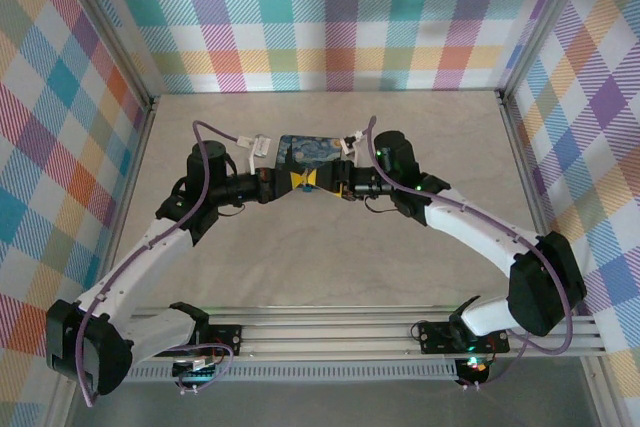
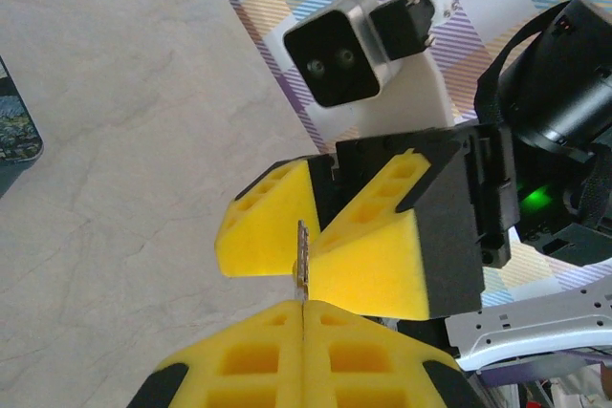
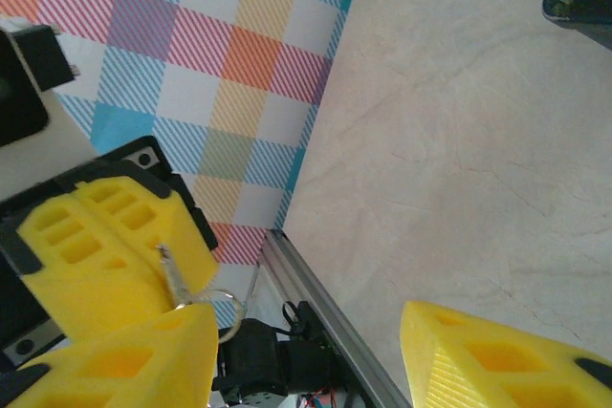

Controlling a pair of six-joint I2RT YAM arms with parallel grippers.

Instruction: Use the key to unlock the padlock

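Observation:
My left gripper [image 2: 304,305] is shut on the key [image 2: 303,253], whose thin metal blade sticks out from between its yellow fingertips. The blade is beside the spread yellow fingers of my right gripper [image 2: 308,279], close against one finger [image 2: 382,255]. In the right wrist view the key [image 3: 170,274] and its wire ring [image 3: 226,317] show beside the left gripper's fingers [image 3: 96,236], while my right gripper [image 3: 306,355] stands open. From above, both grippers meet tip to tip at mid-table, left [image 1: 297,179] and right [image 1: 316,179]. The padlock is out of view.
A flat blue pad with a starry print [image 1: 305,150] lies on the table just behind the grippers. Checked walls close in the back and both sides. An aluminium rail [image 1: 380,342] runs along the near edge.

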